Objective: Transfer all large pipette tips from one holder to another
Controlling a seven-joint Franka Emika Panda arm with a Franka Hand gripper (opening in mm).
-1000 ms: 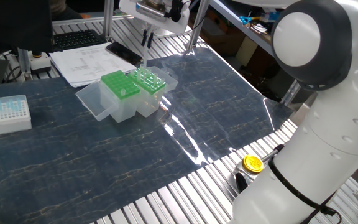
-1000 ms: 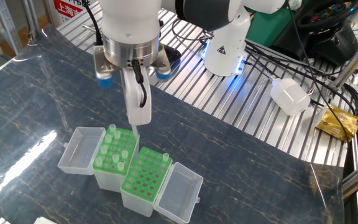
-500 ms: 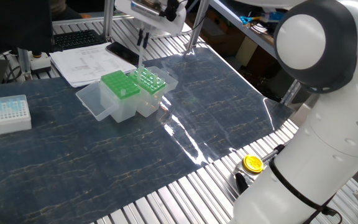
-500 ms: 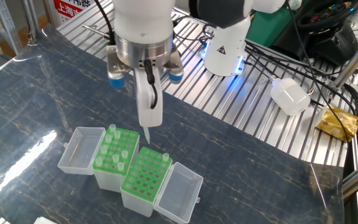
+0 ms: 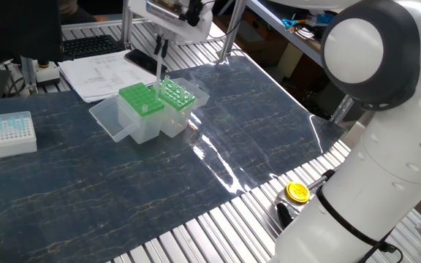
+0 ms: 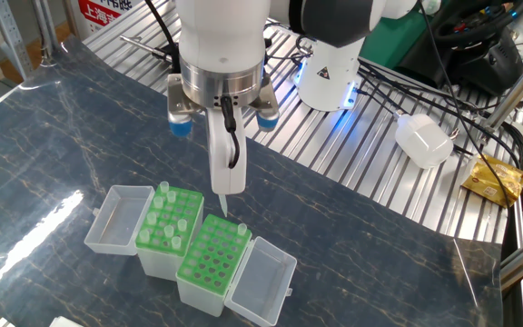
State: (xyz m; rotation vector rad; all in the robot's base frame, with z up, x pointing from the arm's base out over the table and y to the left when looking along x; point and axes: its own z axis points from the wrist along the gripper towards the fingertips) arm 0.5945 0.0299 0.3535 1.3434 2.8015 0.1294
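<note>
Gripper (image 6: 226, 186): clenched on one large pipette tip (image 6: 223, 205), held by the collar so the cone hangs vertically, point down, ready for a straight insertion.
Carried tip position: in the air above the receiving rack (image 6: 212, 260), near its upper edge, clear of the holes; not yet seated.
Receiving rack: green hole plate, mostly vacant; one tip (image 6: 241, 231) stands at a corner. Judged to be the destination, since most holes remain free.
Source rack (image 6: 168, 221): directly beside the receiving rack, touching it; several large pipette tips (image 6: 172, 234) stand upright, collars up, so the fingers can take each from above.
Lids (image 6: 116, 218): both hinged outward and lying flat, leaving top access unobstructed.
Small white box (image 5: 7, 134): well apart on the table (image 5: 123, 183); not involved.
Progress: early, judged; most tips await transfer.
</note>
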